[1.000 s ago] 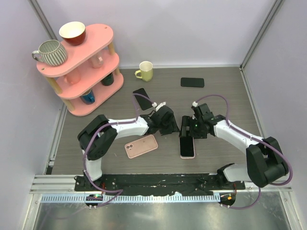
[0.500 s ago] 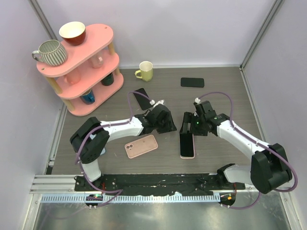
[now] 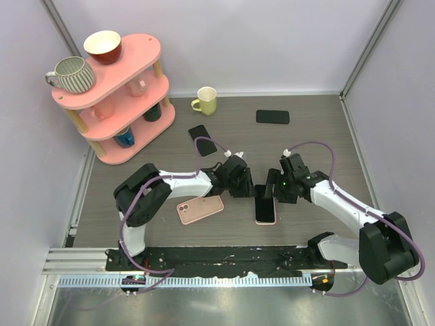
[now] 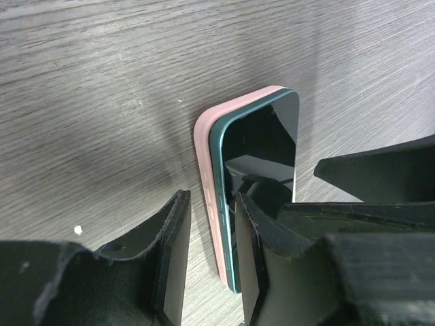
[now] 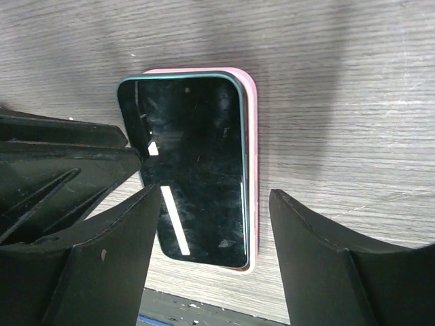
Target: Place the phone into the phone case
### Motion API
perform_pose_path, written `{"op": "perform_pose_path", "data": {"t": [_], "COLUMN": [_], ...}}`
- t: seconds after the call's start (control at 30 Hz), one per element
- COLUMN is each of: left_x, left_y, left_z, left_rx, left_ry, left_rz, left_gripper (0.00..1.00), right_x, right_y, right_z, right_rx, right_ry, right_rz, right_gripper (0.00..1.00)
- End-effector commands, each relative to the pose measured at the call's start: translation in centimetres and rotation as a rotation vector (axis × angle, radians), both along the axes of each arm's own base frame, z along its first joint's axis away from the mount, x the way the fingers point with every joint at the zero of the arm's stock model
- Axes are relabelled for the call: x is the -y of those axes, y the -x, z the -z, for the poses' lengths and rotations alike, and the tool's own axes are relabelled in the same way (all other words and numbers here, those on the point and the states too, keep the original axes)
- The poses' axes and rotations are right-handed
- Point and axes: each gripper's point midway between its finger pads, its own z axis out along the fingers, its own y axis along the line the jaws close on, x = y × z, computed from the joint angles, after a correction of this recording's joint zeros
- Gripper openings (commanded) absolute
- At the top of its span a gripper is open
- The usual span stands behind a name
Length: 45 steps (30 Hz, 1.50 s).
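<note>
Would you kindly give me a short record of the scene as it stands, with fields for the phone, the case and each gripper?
phone: screen up, lying on the case, sitting off to one side
case: pink, flat on the table, rim showing along one long side and one end
left gripper: narrowly open, one finger over the screen, the other beside the case
right gripper: wide open, one finger over the screen, the other beside the case
elsewhere: yellow mug, pink shelf of cups
</note>
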Motion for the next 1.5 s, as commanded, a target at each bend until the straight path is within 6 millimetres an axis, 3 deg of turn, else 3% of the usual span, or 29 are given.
{"op": "perform_pose_path", "data": {"t": [0.0,0.1,0.2,0.33,0.53,0.8,0.87,1.0,1.27,1.37,1.47], "left_x": [2.0,1.6,-0.5,-2.2,-4.4,-5.8,-6.0,-6.0,-5.3,-5.2,-4.8], "left_y": [-0.6,-0.9,-1.1,-1.5,-1.3,-0.2,-0.1,-0.1,-0.5,-0.4,-0.3], "left_z": [-1.4,-1.1,-0.4,-1.7,-3.3,-1.4,-0.9,-0.5,0.5,1.1,1.5], "left_rx": [0.037,0.042,0.033,0.078,0.116,0.082,0.076,0.070,0.025,0.019,0.007], "left_ry": [0.059,0.038,-0.061,-0.099,-0.138,-0.159,-0.173,-0.179,-0.105,-0.108,-0.093], "left_rz": [0.025,0.001,-0.059,-0.105,-0.129,-0.115,-0.109,-0.091,-0.058,-0.046,-0.029], "left_gripper": [0.35,0.35,0.34,0.35,0.37,0.38,0.37,0.37,0.36,0.36,0.35], "right_x": [0.3,-0.1,-1.6,-2.8,-4.8,-6.1,-5.8,-5.2,-4.2,-4.7,-4.1], "right_y": [-0.2,0.1,0.4,0.7,0.1,-0.6,-0.4,-0.6,-0.3,0.0,-0.1], "right_z": [0.8,1.4,1.7,2.1,2.0,2.3,2.3,1.1,1.3,0.8,0.8], "right_rx": [0.006,0.000,0.009,0.015,0.033,0.040,0.039,0.084,0.133,0.151,0.167], "right_ry": [0.002,-0.021,-0.112,-0.200,-0.319,-0.336,-0.320,-0.298,-0.261,-0.298,-0.271], "right_rz": [0.032,0.024,-0.017,-0.008,-0.004,-0.060,-0.059,-0.058,-0.069,-0.095,-0.075], "right_gripper": [0.69,0.61,0.57,0.45,0.38,0.37,0.41,0.60,0.75,0.94,0.98]}}
